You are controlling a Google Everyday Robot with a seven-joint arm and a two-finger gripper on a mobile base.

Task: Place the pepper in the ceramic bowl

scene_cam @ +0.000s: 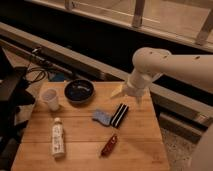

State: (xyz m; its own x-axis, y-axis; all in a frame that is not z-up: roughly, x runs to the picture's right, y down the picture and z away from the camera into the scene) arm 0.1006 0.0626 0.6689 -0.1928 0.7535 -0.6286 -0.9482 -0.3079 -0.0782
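**Arm [190,65] in from 3 o'clock**

My gripper [118,91] hangs over the table's [75,135] 12 o'clock edge; grip state, open and empty. The pepper [109,145] lies at 6 o'clock. The ceramic bowl [79,91] at 11 shows only pale specks inside.

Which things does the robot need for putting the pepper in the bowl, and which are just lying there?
Needed: small dark red glossy pepper; round dark blue-black ceramic bowl; gripper, about as far from the bowl as from the pepper.
Just lying about: small translucent white cup; white bottle; small blue pad; black ribbed rectangular block.
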